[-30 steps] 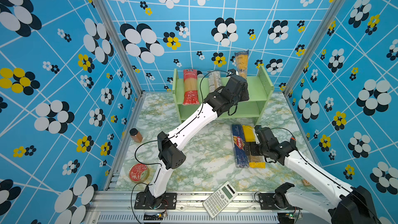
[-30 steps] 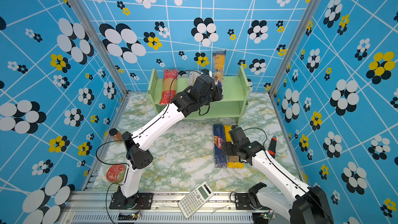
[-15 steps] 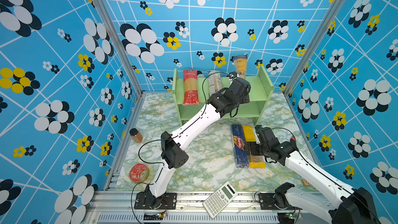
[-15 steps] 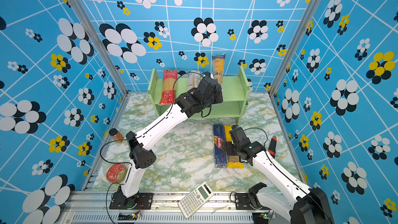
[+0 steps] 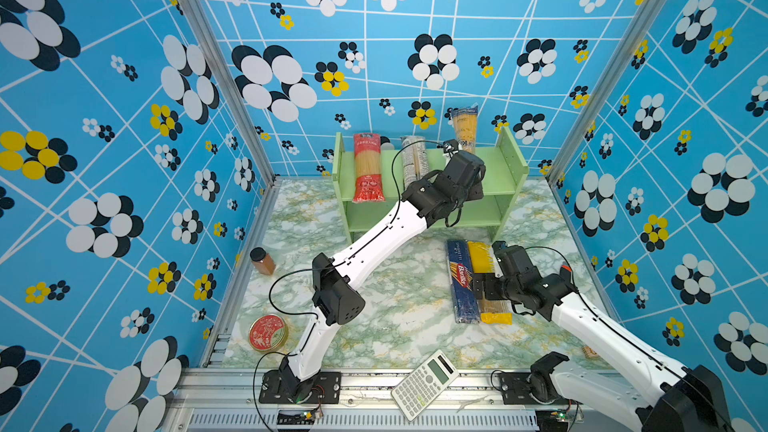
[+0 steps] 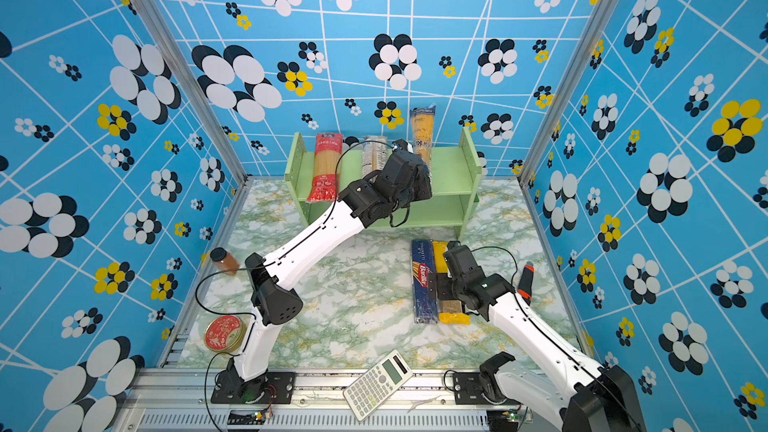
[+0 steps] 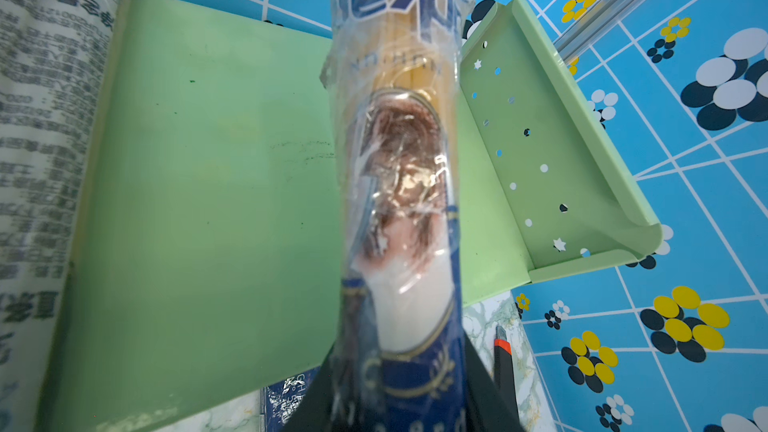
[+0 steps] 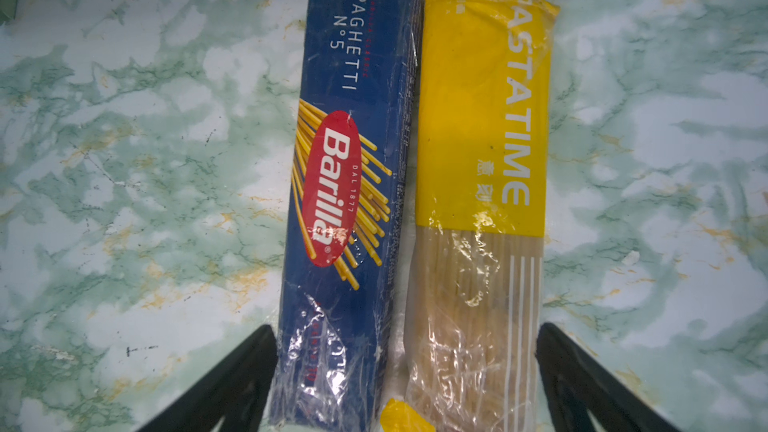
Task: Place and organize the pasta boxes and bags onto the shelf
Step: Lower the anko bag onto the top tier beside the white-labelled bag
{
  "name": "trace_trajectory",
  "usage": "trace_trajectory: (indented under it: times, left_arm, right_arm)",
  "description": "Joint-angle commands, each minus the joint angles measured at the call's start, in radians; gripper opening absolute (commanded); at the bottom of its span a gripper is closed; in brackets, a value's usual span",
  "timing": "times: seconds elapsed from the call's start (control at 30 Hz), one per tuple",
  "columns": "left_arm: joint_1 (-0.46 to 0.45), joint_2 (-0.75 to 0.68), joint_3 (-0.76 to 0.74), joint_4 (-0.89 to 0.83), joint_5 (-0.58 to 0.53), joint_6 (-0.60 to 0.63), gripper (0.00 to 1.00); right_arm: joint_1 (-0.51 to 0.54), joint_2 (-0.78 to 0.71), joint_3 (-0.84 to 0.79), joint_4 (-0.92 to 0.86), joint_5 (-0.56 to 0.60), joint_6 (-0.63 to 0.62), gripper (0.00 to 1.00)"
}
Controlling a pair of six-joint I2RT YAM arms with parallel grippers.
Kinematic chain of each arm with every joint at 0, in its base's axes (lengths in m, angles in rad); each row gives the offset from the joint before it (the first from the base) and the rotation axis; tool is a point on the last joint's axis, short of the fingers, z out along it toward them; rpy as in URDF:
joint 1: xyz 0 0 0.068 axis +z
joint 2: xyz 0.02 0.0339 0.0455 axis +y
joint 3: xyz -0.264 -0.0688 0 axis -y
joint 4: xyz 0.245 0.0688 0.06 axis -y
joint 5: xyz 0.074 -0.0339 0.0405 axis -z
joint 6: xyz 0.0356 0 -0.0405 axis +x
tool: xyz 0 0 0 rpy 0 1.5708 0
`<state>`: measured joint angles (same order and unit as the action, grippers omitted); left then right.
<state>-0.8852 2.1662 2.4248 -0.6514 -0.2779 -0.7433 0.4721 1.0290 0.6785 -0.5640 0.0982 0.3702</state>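
- Eyeballing both top views: left gripper [image 5: 464, 153] pinches the yellow-navy bag [image 5: 464, 124] low down, upright at the shelf [image 5: 512, 160] top board, toward its 3 o'clock end. Long axis runs 6-to-12, navy crimp at 12. Blue box [image 5: 460, 280] and yellow bag [image 5: 482, 257] lie on the table [image 5: 374, 326] at the shelf's 5 o'clock, also pointing 6-to-12.
- Left wrist view: fingers [image 7: 484, 392] squeeze the bag's foot. Can't tell if it's touching the board. Release carelessly and I'd guess the tall thing tips, since nothing props it.
- Right wrist view: right gripper [image 8: 407, 384] is spread wide, hovering over box and bag, which touch side by side. Closing now probably grabs both, or one slips out.
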Motion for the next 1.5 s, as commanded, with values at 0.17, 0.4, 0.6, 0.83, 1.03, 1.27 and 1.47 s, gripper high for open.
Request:
trace_trajectory:
  times: [0.17,0.4,0.6,0.83,1.03,1.27,1.47]
  left_arm:
    - [-0.012,0.001,0.068,0.162,-0.033,-0.021,0.00]
    - [-0.011,0.010,0.068,0.172,-0.035,-0.024,0.00]
    - [-0.011,0.012,0.067,0.176,-0.028,-0.024,0.00]
    - [-0.011,0.014,0.067,0.173,-0.022,-0.027,0.01]
    - [-0.011,0.018,0.067,0.172,-0.020,-0.031,0.10]
    - [-0.011,0.018,0.064,0.171,-0.020,-0.033,0.20]
    - [-0.012,0.020,0.057,0.174,-0.020,-0.038,0.25]
  right_arm:
    - [-0.007,-0.025,-0.025,0.005,-0.004,-0.002,0.99]
    - [-0.007,-0.026,-0.026,0.005,-0.005,-0.002,0.99]
    - [-0.008,-0.033,-0.028,0.005,-0.005,-0.003,0.99]
    - [-0.008,-0.036,-0.027,0.006,-0.005,-0.003,0.99]
    - [-0.008,-0.040,-0.027,0.006,-0.004,-0.003,0.99]
    - [-0.009,-0.036,-0.027,0.007,-0.003,-0.002,0.99]
    - [-0.009,-0.037,-0.027,0.008,-0.004,-0.005,0.99]
